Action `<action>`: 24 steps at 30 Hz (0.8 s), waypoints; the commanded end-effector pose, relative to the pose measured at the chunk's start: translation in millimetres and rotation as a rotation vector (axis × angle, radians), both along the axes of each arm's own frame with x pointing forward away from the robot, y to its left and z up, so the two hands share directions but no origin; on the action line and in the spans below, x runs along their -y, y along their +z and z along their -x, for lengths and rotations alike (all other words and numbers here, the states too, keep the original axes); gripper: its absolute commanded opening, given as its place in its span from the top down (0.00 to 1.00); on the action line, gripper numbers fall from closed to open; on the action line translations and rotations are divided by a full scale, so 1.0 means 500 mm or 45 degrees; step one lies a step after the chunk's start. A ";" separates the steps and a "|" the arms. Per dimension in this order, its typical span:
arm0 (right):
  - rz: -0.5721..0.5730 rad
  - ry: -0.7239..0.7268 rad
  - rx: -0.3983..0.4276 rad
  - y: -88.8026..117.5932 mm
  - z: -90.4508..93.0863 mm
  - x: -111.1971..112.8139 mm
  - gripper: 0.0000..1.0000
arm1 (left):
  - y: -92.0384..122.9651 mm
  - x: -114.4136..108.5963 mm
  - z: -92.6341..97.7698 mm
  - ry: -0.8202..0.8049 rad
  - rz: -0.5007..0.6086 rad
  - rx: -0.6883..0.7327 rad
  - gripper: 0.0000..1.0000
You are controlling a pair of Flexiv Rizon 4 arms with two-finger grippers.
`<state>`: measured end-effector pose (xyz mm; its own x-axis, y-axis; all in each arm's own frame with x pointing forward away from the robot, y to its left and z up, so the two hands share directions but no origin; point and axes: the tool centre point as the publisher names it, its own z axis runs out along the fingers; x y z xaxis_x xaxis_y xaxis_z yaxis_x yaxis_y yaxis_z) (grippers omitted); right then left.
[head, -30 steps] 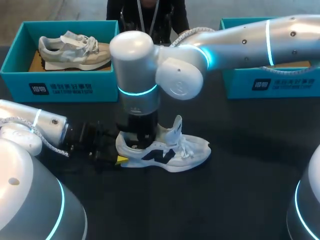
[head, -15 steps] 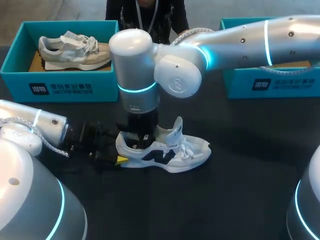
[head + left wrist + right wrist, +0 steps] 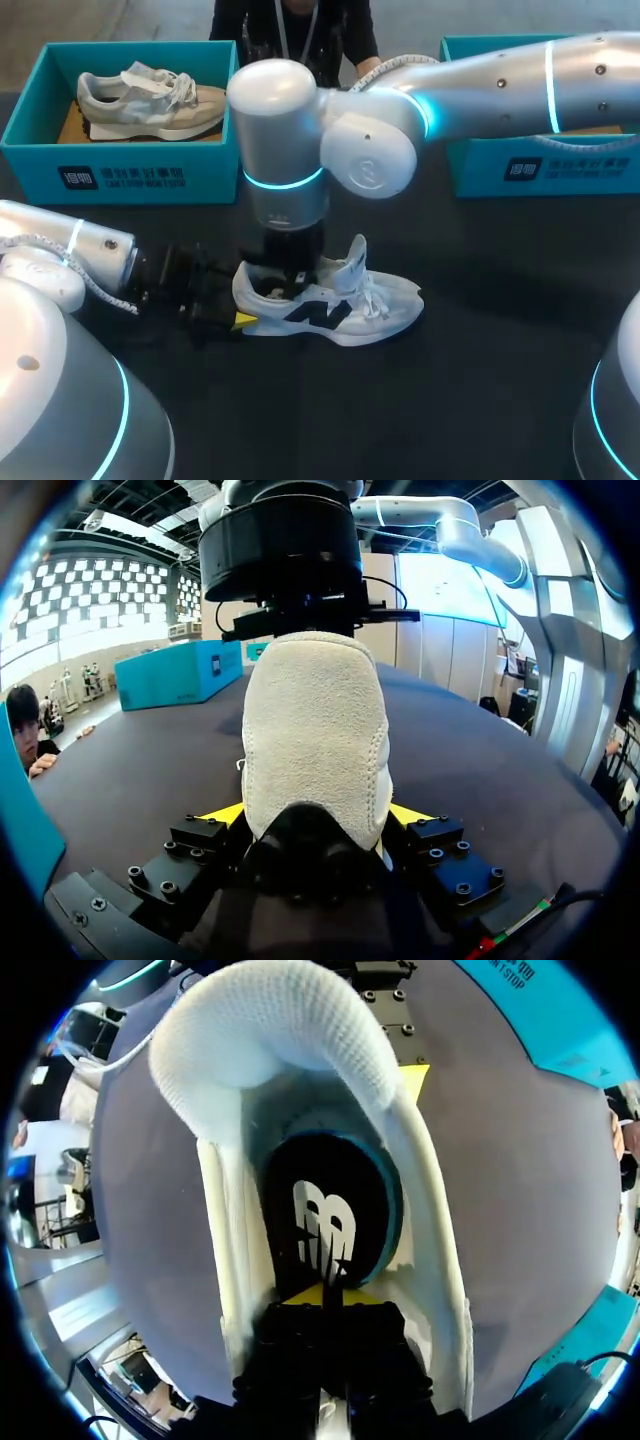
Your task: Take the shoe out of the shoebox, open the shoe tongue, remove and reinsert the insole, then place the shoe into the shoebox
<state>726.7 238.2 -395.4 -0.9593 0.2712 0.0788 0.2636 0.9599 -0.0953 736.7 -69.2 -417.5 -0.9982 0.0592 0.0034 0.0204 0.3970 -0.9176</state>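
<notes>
A white shoe stands on the dark table, toe to the right, with its tongue pulled up. My left gripper holds the heel, one yellow fingertip pressed on each side. My right arm reaches across from the right and points straight down. Its gripper is inside the shoe's opening. In the right wrist view its tips are pinched together on the black insole, which has a white logo and a blue edge. The insole lies inside the shoe.
A teal shoebox at the back left holds a grey-beige shoe. A second teal shoebox stands at the back right, partly hidden behind my right arm. A person stands just beyond the table's far edge.
My right gripper's fingers have closed inside the shoe, and that arm has shifted slightly to the right. The left arm and the shoe have stayed in place.
</notes>
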 end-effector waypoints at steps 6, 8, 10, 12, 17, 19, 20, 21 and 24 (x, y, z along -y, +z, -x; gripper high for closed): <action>-0.017 -0.041 0.056 0.026 0.008 0.037 1.00 | -0.008 0.000 0.002 0.004 -0.001 0.001 1.00; -0.021 -0.049 0.062 0.029 0.006 0.042 1.00 | -0.008 0.000 0.002 0.004 -0.001 0.001 1.00; -0.036 -0.059 0.076 0.034 0.005 0.045 1.00 | -0.008 0.000 0.002 0.004 -0.001 0.001 1.00; -0.045 -0.064 0.088 0.040 0.001 0.049 1.00 | -0.008 0.000 0.002 0.004 -0.001 0.001 1.00; -0.097 -0.072 0.118 0.053 -0.012 0.049 1.00 | -0.008 0.000 0.002 0.004 -0.001 0.001 1.00; -0.113 -0.066 0.122 0.056 -0.018 0.048 1.00 | -0.008 0.000 0.002 0.004 -0.001 0.001 1.00; -0.126 -0.065 0.125 0.057 -0.021 0.045 1.00 | -0.008 0.000 0.002 0.004 -0.001 0.001 1.00; -0.132 -0.061 0.129 0.059 -0.023 0.042 1.00 | -0.008 0.000 0.002 0.004 -0.001 0.001 1.00; -0.173 -0.057 0.139 0.061 -0.030 0.037 1.00 | -0.008 0.000 0.002 0.004 -0.001 0.001 1.00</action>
